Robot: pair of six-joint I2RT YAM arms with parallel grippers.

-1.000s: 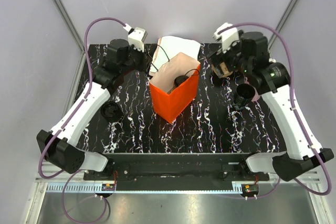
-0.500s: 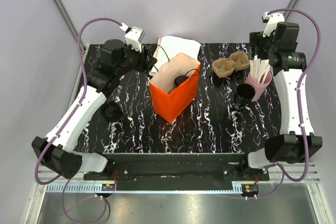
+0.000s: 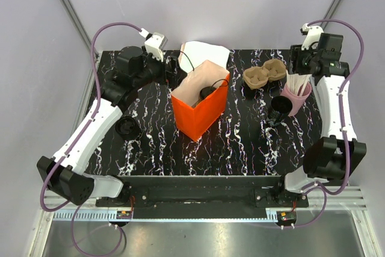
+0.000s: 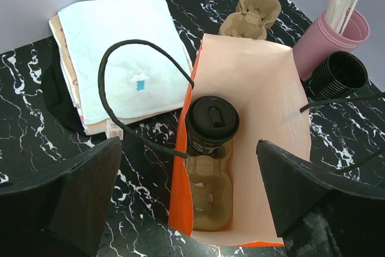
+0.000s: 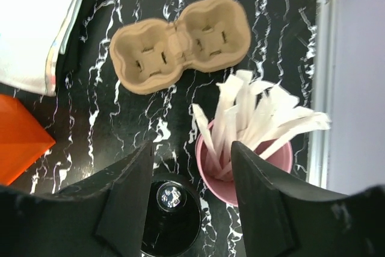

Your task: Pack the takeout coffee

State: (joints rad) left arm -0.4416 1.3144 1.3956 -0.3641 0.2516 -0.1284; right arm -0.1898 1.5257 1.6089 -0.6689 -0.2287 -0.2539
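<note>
- One takeout coffee, black and lidded, stands upright in a cardboard carrier inside the orange bag; it lies ahead of and below your left tool, centred between the fingers in the wrist view; those fingers are spread wide and empty
- Your left arm is clearly the nearer; your right tool hovers well apart, over the pink cup and an open black cup, its fingers parted and gripping nothing
- White lettering on the coffee's side is too foreshortened to read; the small blue mark on the folded towel is illegible too
</note>
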